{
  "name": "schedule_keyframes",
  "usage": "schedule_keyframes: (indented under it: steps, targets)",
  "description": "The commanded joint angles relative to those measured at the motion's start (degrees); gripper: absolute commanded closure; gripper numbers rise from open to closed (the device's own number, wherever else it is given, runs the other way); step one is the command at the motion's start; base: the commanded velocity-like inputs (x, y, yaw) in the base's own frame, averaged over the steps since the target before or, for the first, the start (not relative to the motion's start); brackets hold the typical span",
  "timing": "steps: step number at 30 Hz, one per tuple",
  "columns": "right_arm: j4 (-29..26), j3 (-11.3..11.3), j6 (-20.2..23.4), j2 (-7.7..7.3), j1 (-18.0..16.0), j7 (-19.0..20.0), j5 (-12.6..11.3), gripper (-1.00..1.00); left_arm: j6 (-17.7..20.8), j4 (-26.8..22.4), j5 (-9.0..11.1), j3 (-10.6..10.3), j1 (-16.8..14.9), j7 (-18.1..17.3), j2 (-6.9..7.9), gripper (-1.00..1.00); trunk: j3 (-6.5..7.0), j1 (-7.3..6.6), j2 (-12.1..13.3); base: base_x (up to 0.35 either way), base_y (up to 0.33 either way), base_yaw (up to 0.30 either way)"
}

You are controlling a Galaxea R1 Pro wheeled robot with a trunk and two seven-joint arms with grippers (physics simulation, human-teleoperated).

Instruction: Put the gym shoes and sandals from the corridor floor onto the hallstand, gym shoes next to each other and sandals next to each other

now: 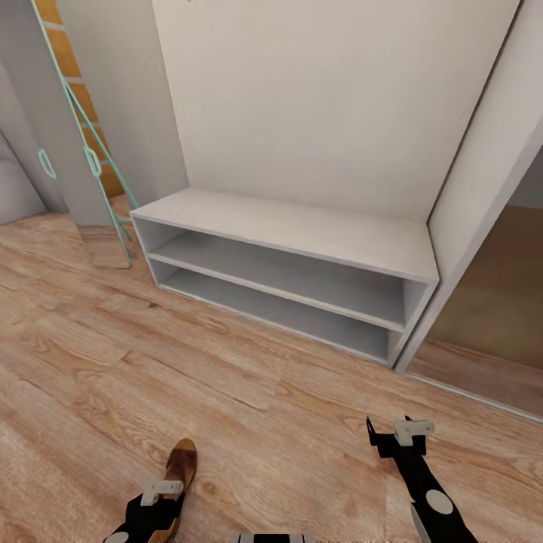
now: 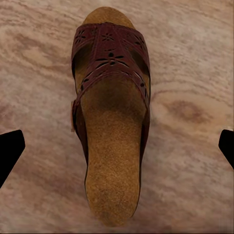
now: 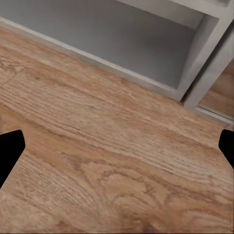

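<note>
Below, a sandal [image 2: 112, 122] lies on the floor [image 1: 249, 407] under the left end effector [image 1: 154, 501], its jaws wide (right end effector [image 1: 400, 437] also spread, empty). Beyond, the rack [image 1: 302, 234] holds nothing visible; placing remains.

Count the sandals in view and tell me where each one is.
1. A sandal lies flat on the wood floor directly under the open left gripper, in front of the shoe rack. The other may be out of frame.

Brown sandal [image 2: 111, 122] flat on floor [image 2: 190, 73]
</note>
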Motion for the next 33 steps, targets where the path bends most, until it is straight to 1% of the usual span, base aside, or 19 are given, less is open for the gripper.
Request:
schedule_keyframes:
  steps: [1, 2, 3, 4, 5, 7, 8, 11, 14, 15, 26, 33]
  targets:
    - [-0.8, -0.1, 1.4, 0.03, 0.0, 0.0, 0.6, -1.00, -0.2, 0.1, 0.1, -0.1, 0.0, -0.2, 0.04, -1.00, -0.35, 0.01, 0.0, 0.000, 0.000, 0.062]
    - [-1.7, -0.1, 2.8, 0.03, 0.0, 0.1, 0.6, -1.00, -0.2, 0.1, 0.1, -0.1, 0.0, -0.2, 0.06, -1.00, -0.64, 0.04, 0.0, 0.000, 0.000, 0.065]
    - [-1.7, -0.1, 2.8, 0.03, 0.0, 0.1, 0.6, -1.00, -0.2, 0.1, 0.1, -0.1, 0.0, -0.2, 0.06, -1.00, -0.94, 0.06, -0.1, 0.000, 0.000, 0.065]
    - [-3.7, -0.1, 5.7, 0.04, 0.0, 0.1, 0.6, -1.00, -0.2, 0.1, 0.1, -0.1, 0.0, -0.2, 0.08, -1.00, -1.24, 0.09, -0.1, 0.000, 0.000, 0.070]
    - [-3.7, -0.1, 5.7, 0.04, 0.0, 0.1, 0.6, -1.00, -0.2, 0.1, 0.1, -0.1, 0.0, -0.2, 0.08, -1.00, -1.54, 0.11, -0.1, 0.000, 0.000, 0.070]
    - [-5.6, -0.1, 8.3, 0.04, 0.0, 0.1, 0.6, -1.00, -0.2, 0.1, 0.1, -0.1, 0.0, -0.2, 0.13, -1.00, -2.15, 0.17, -0.1, 0.000, 0.000, 0.073]
    - [-7.4, -0.1, 10.4, 0.05, 0.0, 0.1, 0.6, -1.00, -0.2, 0.1, 0.1, -0.1, 0.0, -0.2, 0.16, -1.00, -2.46, 0.19, -0.1, 0.000, 0.000, 0.076]
    - [-9.5, -0.1, 12.6, 0.05, -0.1, 0.2, 0.5, -1.00, -0.2, 0.1, 0.1, -0.1, 0.0, -0.2, 0.19, -1.00, -3.38, 0.27, -0.2, 0.000, 0.000, 0.077]
    - [-11.2, -0.1, 13.7, 0.05, -0.1, 0.2, 0.5, -1.00, -0.2, 0.1, 0.1, -0.1, 0.0, -0.2, 0.20, -1.00, -4.30, 0.35, -0.2, 0.000, 0.000, 0.078]
    - [-12.5, -0.1, 14.4, 0.05, -0.1, 0.2, 0.5, -1.00, -0.2, 0.1, 0.1, -0.1, 0.0, -0.2, 0.21, -1.00, -4.61, 0.37, -0.2, 0.000, 0.000, 0.079]
    - [-13.5, -0.1, 14.8, 0.13, 0.0, 0.2, 0.5, -1.00, -0.2, -0.2, 0.1, -0.1, 0.0, -0.2, 0.14, -1.00, -8.00, 0.66, -0.4, 0.000, 0.000, 0.073]
    - [-14.4, -0.1, 14.9, 0.14, 0.0, 0.2, 0.5, -1.00, -0.2, -0.5, 0.1, -0.1, 0.0, -0.2, 0.11, -1.00, -9.80, 0.84, -0.5, 0.000, 0.000, 0.018]
